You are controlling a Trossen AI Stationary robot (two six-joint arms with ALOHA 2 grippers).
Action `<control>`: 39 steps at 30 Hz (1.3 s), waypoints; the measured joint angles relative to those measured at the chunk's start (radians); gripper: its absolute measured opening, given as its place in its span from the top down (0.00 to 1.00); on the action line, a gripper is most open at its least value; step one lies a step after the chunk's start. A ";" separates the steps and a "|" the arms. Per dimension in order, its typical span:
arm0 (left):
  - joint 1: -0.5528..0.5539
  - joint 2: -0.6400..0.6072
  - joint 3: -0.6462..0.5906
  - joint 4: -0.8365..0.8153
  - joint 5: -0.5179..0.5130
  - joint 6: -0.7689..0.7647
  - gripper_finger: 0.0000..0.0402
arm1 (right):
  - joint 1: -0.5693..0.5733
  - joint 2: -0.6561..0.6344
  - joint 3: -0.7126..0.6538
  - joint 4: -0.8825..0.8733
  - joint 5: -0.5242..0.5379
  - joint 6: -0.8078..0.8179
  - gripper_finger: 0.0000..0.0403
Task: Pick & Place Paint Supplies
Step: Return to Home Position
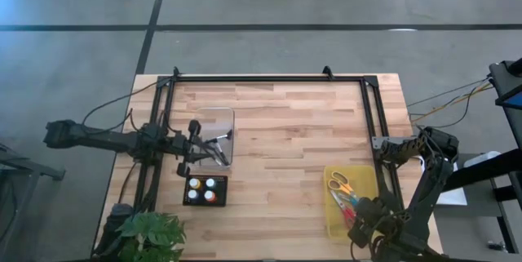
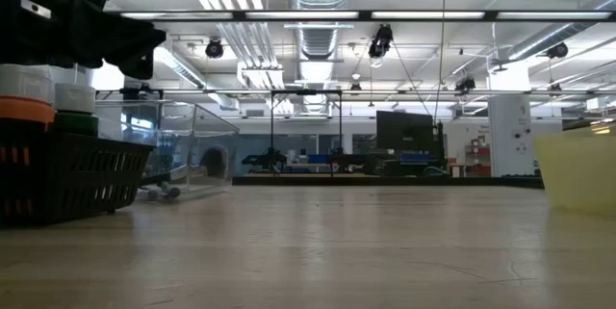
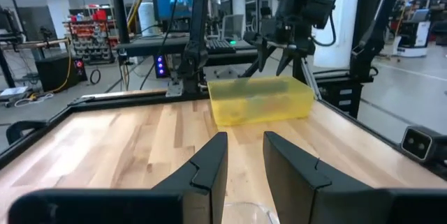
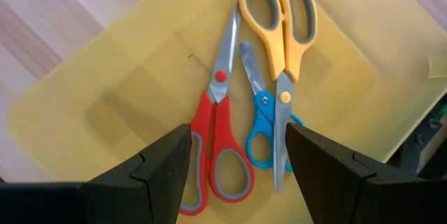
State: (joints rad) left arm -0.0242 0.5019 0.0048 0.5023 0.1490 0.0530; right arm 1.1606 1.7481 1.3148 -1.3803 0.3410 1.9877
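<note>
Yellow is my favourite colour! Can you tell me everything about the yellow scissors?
The yellow scissors lie flat in the yellow bin, blades shut. They have yellow plastic-looking handles with grey-lined loops, shiny metal blades and a yellow pivot. The blades lie across the blue scissors near their handle; the red scissors lie beside them. The right gripper hangs open above, touching nothing.

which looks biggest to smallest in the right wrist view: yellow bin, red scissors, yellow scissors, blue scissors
1. yellow bin
2. yellow scissors and red scissors: much alike, so tied
3. blue scissors, partly under the yellow pair
</note>
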 joint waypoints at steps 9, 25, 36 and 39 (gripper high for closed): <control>0.000 -0.122 -0.001 -0.206 -0.026 0.020 0.75 | 0.000 0.000 0.004 0.011 0.001 0.002 0.42; -0.001 -0.217 -0.001 -0.354 -0.071 0.013 0.83 | 0.005 0.002 0.004 0.048 0.001 0.000 0.42; -0.001 -0.425 0.021 -0.538 -0.076 0.025 0.84 | 0.007 0.004 0.004 0.064 0.002 0.002 0.42; 0.000 -0.470 0.023 -0.544 -0.079 0.026 0.84 | 0.007 0.004 0.003 0.066 0.002 0.002 0.42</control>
State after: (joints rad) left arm -0.0246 0.0318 0.0280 -0.0422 0.0704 0.0786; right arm 1.1675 1.7523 1.3182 -1.3143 0.3431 1.9900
